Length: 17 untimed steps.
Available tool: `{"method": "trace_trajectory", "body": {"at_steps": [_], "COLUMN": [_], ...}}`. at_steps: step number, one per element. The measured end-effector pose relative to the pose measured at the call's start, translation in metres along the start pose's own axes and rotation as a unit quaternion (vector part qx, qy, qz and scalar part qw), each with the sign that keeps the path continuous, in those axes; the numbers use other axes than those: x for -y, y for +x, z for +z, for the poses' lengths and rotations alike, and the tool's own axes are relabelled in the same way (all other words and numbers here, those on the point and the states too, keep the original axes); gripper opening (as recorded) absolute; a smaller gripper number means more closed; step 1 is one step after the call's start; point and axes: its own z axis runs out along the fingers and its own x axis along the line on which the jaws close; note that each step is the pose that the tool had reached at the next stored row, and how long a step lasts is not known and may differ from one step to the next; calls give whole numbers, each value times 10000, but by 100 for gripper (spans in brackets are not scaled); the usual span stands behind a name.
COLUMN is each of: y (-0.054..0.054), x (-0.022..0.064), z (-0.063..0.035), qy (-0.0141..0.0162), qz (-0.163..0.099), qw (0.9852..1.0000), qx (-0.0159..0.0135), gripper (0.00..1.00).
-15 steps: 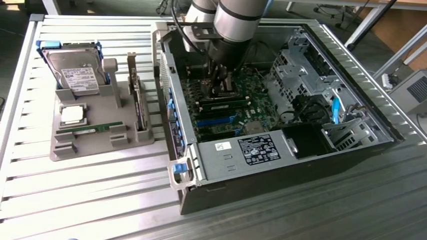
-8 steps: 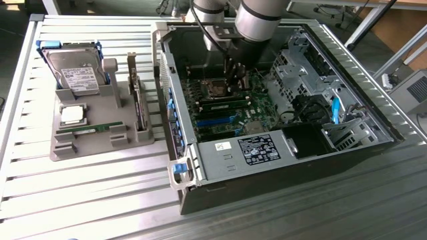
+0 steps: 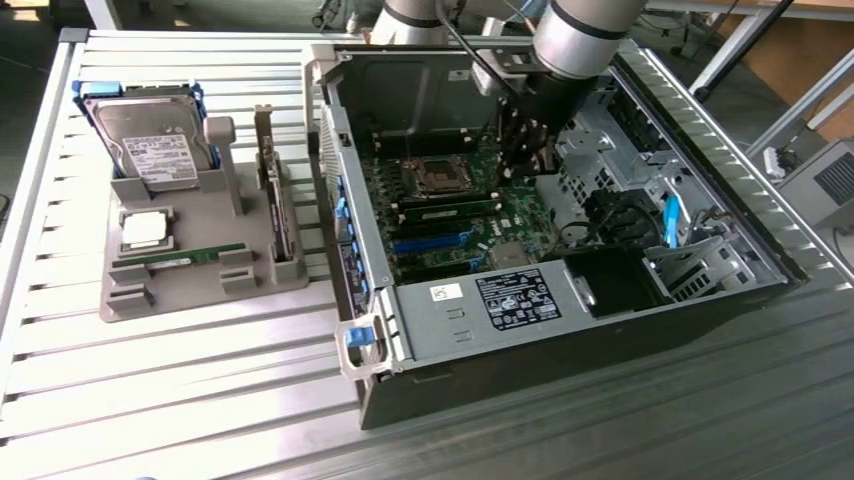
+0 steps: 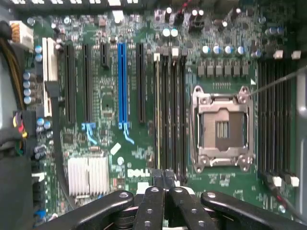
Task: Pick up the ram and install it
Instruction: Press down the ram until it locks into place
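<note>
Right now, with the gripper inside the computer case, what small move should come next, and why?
Probably a short push straight down on the ram. It stands in a memory slot beside the empty processor socket, and the gripper is shut, holding nothing, with its tips near that stick's end. Whether the stick is fully seated I cannot tell.

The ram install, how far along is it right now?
Done, it seems: one ram stands in a motherboard slot beside the empty processor socket. In hand: nothing that I can see; the gripper is shut, inside the case, close over the memory slots. Left: I cannot tell whether that stick is fully latched. A second, like stick lies in the grey holder outside the case.
</note>
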Motion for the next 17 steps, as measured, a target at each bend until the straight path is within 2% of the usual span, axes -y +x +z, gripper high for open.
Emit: {"method": "trace_trajectory", "body": {"at_steps": [4, 7, 17], "y": [-4, -6, -6], "x": [135, 155, 155], "z": [-126, -234, -241], "qy": [0, 1, 0], "qz": [0, -1, -1], "qw": [10000, 10000, 10000], "qx": [1, 18, 19], "gripper": [9, 9, 9]}}
